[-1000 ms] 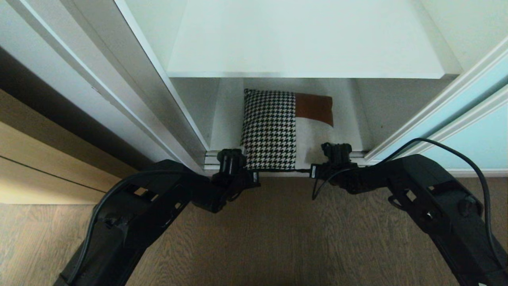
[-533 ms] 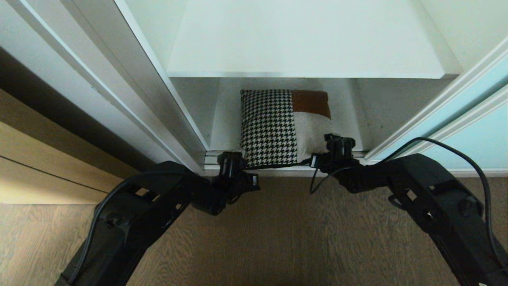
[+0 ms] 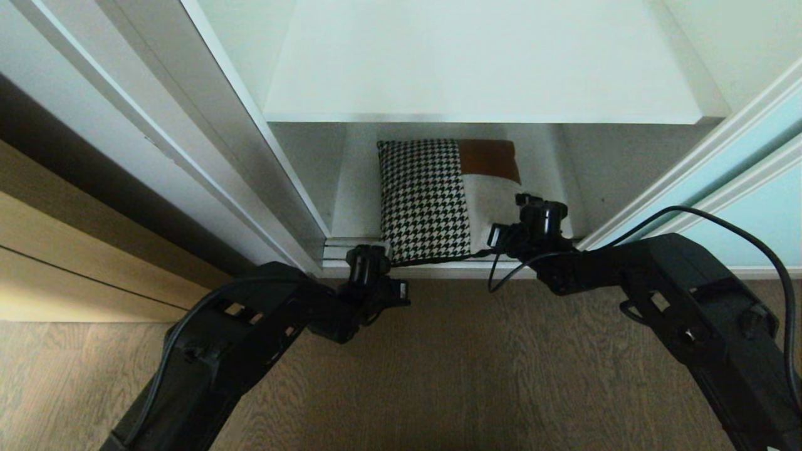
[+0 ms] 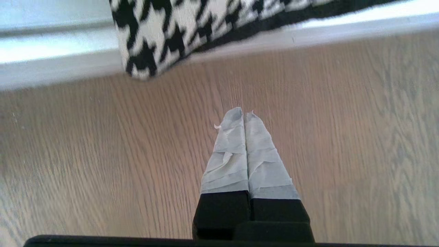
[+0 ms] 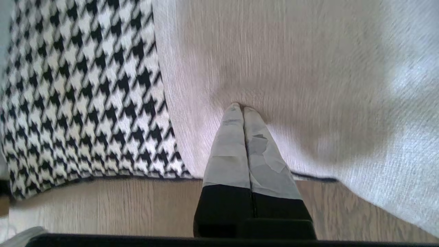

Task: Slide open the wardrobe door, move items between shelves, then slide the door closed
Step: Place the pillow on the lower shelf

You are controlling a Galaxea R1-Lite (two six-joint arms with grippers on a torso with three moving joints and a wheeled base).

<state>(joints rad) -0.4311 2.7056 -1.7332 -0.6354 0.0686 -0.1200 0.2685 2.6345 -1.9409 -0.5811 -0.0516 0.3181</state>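
The patchwork cushion (image 3: 438, 194) lies on the lowest white shelf (image 3: 358, 188) of the open wardrobe, its front edge over the door track. My right gripper (image 3: 540, 216) is shut, and its taped fingertips (image 5: 236, 109) press into the cushion's cream patch (image 5: 291, 68) near the front edge. Beside the cushion's front left corner (image 4: 151, 44), my left gripper (image 4: 244, 111) is shut over the wooden floor, empty and apart from the fabric. The sliding wardrobe door (image 3: 758, 207), pale aqua glass, stands slid to the right.
A wide white upper shelf (image 3: 482, 75) overhangs the cushion's far part. White frame rails (image 3: 207, 138) bound the opening on the left, with a wooden cabinet front (image 3: 56, 269) beyond. Wooden floor (image 3: 438, 376) lies under both arms.
The right gripper has moved forward into the wardrobe, pushing the cushion deeper onto the lowest shelf. The left gripper has stayed almost in place by the track.
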